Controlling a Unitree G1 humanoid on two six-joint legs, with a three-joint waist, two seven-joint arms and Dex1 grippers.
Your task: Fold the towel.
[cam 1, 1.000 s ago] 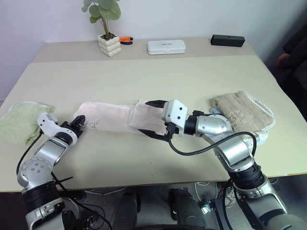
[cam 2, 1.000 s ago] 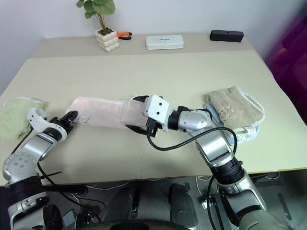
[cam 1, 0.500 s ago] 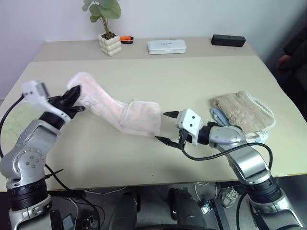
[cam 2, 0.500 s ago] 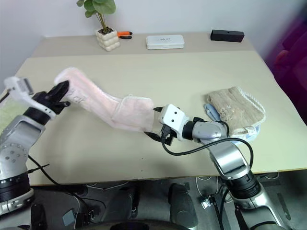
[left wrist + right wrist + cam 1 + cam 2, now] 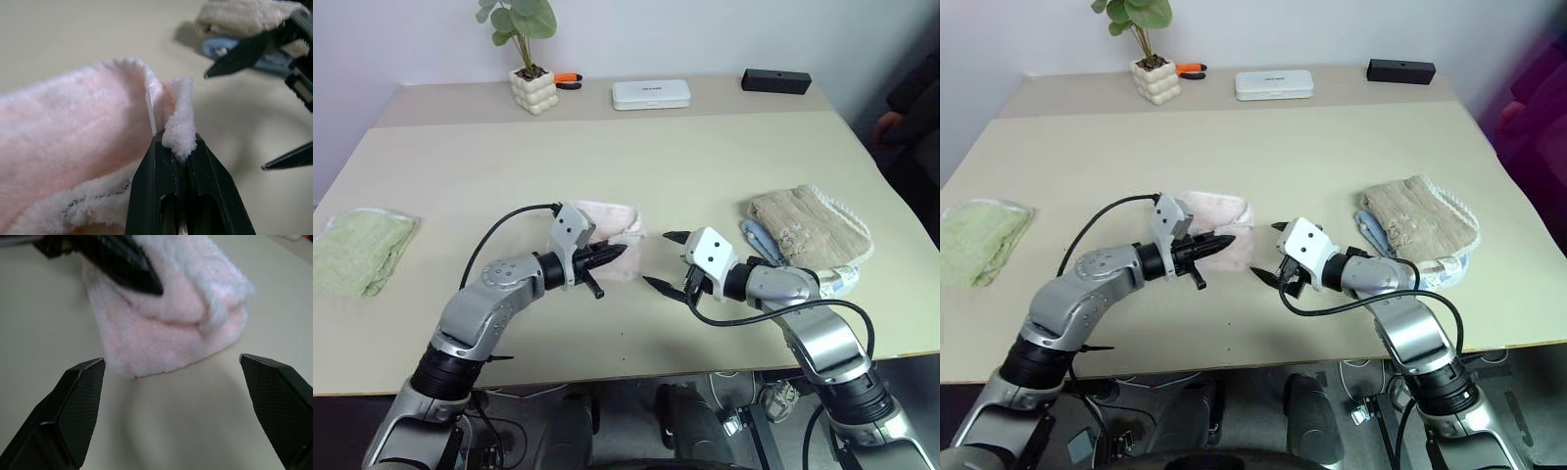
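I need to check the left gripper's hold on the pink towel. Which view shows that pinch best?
The left wrist view: the left gripper is shut on the towel edge, close up. The eye views show it small; the right wrist view from the opposite side.

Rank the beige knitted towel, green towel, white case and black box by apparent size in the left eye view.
1. beige knitted towel and green towel: similar spread, too close to rank.
2. white case.
3. black box.
The case and box sit at the far edge, so distance shrinks them.
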